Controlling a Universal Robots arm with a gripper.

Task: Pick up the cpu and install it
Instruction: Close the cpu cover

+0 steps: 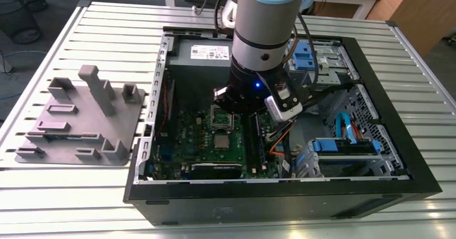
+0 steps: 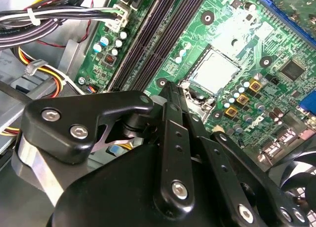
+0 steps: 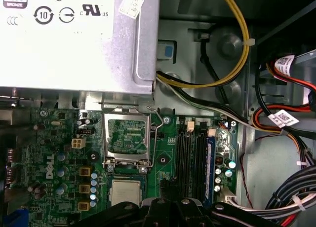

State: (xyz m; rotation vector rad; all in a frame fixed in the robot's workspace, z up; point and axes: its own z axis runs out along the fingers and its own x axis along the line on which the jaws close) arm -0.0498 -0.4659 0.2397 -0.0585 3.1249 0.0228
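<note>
The cpu [image 1: 222, 141] is a small silver square lying flat in its socket on the green motherboard [image 1: 192, 137], inside the open computer case. It also appears in both wrist views [image 2: 215, 70] [image 3: 125, 193]. The socket's metal load plate [image 3: 127, 137] stands swung open on the power-supply side of the chip. My gripper [image 1: 229, 106] hangs above the board, close to the socket. Its black fingers meet at the tips [image 2: 167, 87] [image 3: 168, 185] with nothing between them. The tips hover beside the cpu without touching it.
A grey fixture plate [image 1: 78, 116] with upright blocks lies on the slatted table at the exterior view's left. Inside the case, the power supply [image 1: 203, 49], memory slots [image 3: 195, 158], bundled cables [image 3: 291, 118] and a blue-tabbed drive cage [image 1: 345, 145] crowd around the socket.
</note>
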